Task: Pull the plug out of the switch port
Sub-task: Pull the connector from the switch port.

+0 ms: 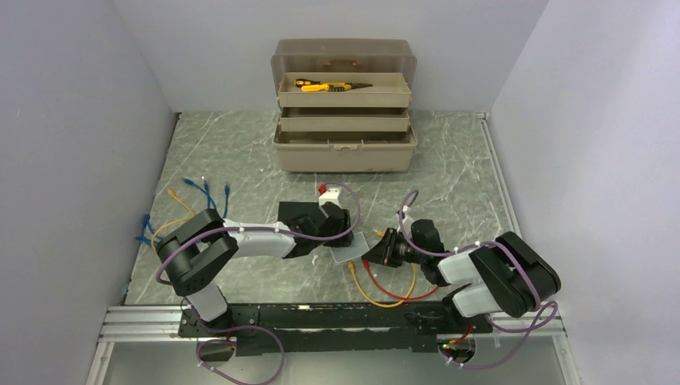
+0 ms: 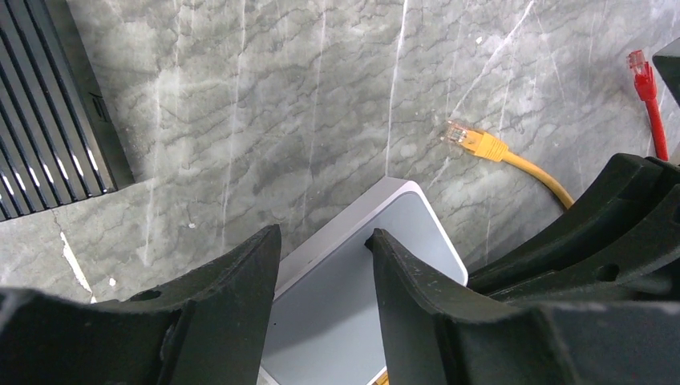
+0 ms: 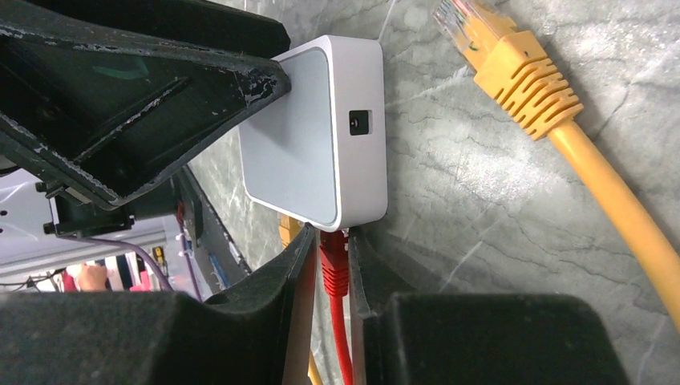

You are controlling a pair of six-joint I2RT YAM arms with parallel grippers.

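Note:
The switch (image 1: 351,249) is a small flat white-grey box on the marble table between the two arms. It also shows in the left wrist view (image 2: 353,297) and the right wrist view (image 3: 321,152). My left gripper (image 2: 321,234) is open, with one fingertip over the switch's top (image 1: 341,233) and the other beside its edge. My right gripper (image 3: 330,237) is shut on a red plug (image 3: 333,261) seated in a port on the switch's edge (image 1: 377,250). A yellow plug (image 3: 289,228) sits in the neighbouring port, mostly hidden by my finger.
A loose yellow plug (image 2: 473,140) and a loose red plug (image 2: 639,64) lie beside the switch. Red and yellow cables (image 1: 385,293) loop towards the near rail. A beige toolbox (image 1: 345,136) stands at the back. Blue and yellow cables (image 1: 204,191) lie at the left.

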